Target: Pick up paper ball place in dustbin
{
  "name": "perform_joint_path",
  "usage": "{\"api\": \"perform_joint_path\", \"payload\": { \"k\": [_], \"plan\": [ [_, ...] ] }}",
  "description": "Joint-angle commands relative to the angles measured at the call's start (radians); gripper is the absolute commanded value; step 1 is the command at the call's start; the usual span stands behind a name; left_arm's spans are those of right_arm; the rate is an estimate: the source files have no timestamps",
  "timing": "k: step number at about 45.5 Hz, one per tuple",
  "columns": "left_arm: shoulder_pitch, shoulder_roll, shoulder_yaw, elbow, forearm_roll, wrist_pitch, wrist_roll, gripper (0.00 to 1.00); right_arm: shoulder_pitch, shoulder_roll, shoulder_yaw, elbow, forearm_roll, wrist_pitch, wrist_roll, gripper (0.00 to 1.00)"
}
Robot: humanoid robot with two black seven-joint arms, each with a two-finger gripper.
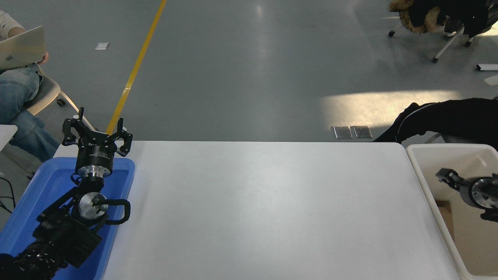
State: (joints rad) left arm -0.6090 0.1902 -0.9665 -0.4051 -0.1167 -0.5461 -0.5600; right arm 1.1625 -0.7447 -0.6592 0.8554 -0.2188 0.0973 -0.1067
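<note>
Hovering over the dustbin (422, 149), the right gripper (447, 178) is seen with nothing held; whether its jaws are parted cannot be told. The paper ball is not visible, presumably dropped inside. A straight lift clear of the rim is advised.

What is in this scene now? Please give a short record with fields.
table: white table, bare in the middle
dustbin: cream tub at the right table edge
right end effector: over the dustbin, nothing visibly held
paper ball: not visible
left end effector: parked, open, above the blue tray
person: seated at top left with a laptop
</note>
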Motion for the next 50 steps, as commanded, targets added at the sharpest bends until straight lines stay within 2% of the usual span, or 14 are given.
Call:
{"api": "perform_joint_path", "payload": {
  "k": [1, 10, 18, 21, 24, 27, 31, 50],
  "plan": [
    [0.000, 0.000, 0.000, 0.000, 0.000, 0.000, 0.000, 0.99, 0.425, -0.156, -0.258, 0.456, -0.004, 0.010, 0.001, 1.00],
    [0.002, 0.000, 0.000, 0.000, 0.000, 0.000, 0.000, 0.99, 0.839, -0.136, -0.502, 0.723, 0.001, 0.080, 0.001, 1.00],
    [0.002, 0.000, 0.000, 0.000, 0.000, 0.000, 0.000, 0.99, 1.083, -0.036, -0.612, 0.829, 0.022, 0.216, -0.004, 1.00],
    [0.002, 0.000, 0.000, 0.000, 0.000, 0.000, 0.000, 0.99, 1.158, 0.020, -0.632, 0.838, 0.081, 0.263, -0.005, 1.00],
    [0.002, 0.000, 0.000, 0.000, -0.001, 0.000, 0.000, 0.99, 1.221, 0.089, -0.642, 0.838, 0.188, 0.326, -0.007, 1.00],
    [0.002, 0.000, 0.000, 0.000, -0.001, 0.000, 0.000, 0.99, 1.273, 0.183, -0.645, 0.838, 0.309, 0.380, -0.008, 1.00],
    [0.002, 0.000, -0.001, 0.000, -0.001, 0.000, 0.000, 0.99, 1.296, 0.264, -0.643, 0.838, 0.384, 0.392, -0.011, 1.00],
    [0.002, 0.000, -0.001, 0.000, -0.003, 0.000, 0.000, 0.99, 1.292, 0.390, -0.628, 0.840, 0.498, 0.395, -0.014, 1.00]
  ]
}}
